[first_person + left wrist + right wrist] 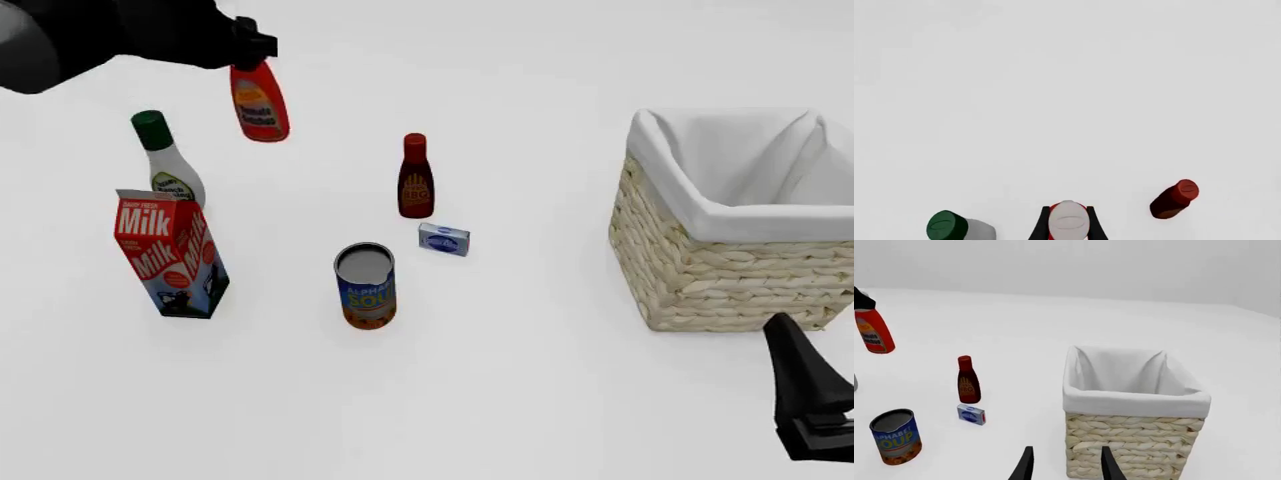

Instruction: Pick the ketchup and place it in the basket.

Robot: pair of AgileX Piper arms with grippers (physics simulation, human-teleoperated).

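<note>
Left pincer [254, 45]: I have it clamped on the ketchup [259, 102] at the cap end; the bottle hangs below it, tilted a little, lifted clear of the tabletop [534, 400] and well apart from the basket [727, 270], which sits far to the right.
Right pincer [1064, 465]: parked low, just before the basket, fingers spread with nothing between them.
Slip risk: in my judgement the grip is the weak spot. The left wrist view shows the fingers pinching only around the white cap [1068, 222], a smooth rounded top, so a quick swing could let the bottle pivot or drop.
Path risk: the carry to the basket passes over the dark sauce bottle [415, 177], the soup can [364, 286] and the small blue box [443, 239]; if I fly too low, the hanging base could knock the tall, narrow sauce bottle over.
Rim risk: the basket walls stand high, so I would need clearance or the bottle could catch the cloth lining [734, 165] folded over the rim.
Ketchup: glossy red-orange plastic, tapering to the cap, yellow-and-white label.
Basket: square, coarse pale wicker weave, soft white liner.
Neighbours: white bottle with green cap [166, 160] and boxy milk carton [170, 254] stand below the lifted ketchup.
</note>
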